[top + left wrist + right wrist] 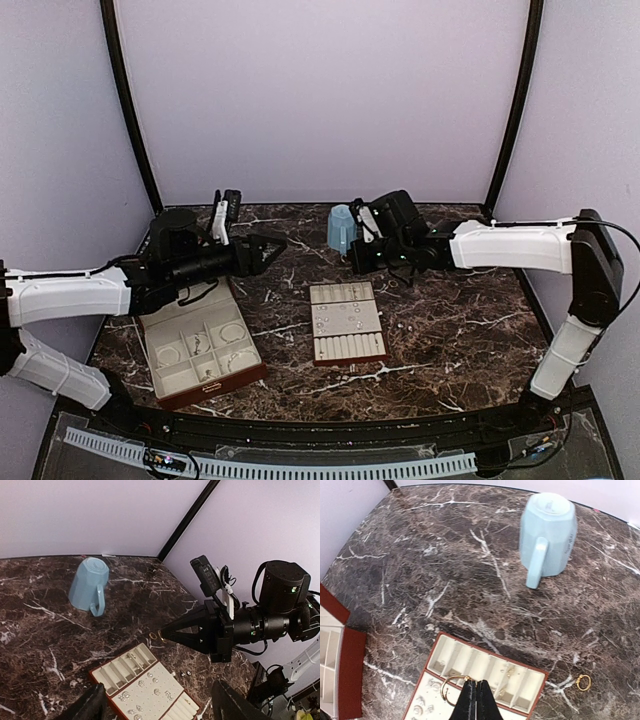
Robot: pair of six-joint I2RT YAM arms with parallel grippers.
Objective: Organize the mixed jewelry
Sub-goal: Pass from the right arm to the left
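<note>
From above, the two arms are reaching toward each other over the marble table (450,330). My worry is the right gripper (354,260) brushing the blue mug (342,228) just beside it. The left gripper (268,250) is hovering level beyond the reddish-brown box (165,392), jaws spread, nothing between them.

In the left wrist view, the left fingers (92,703) are standing wide at the bottom edge. The right gripper (162,636) is pointing its closed tip their way over the slotted tray (100,672), so a careless advance could knock the two together.

In the right wrist view, the right gripper (475,697) is pinching the thin gold hoop (446,686) by a bare edge above the slotted tray (447,655). Such a slim hold looks liable to slip and drop it into the wrong slot. A gold ring (583,682) is lying on the table, well apart.
</note>
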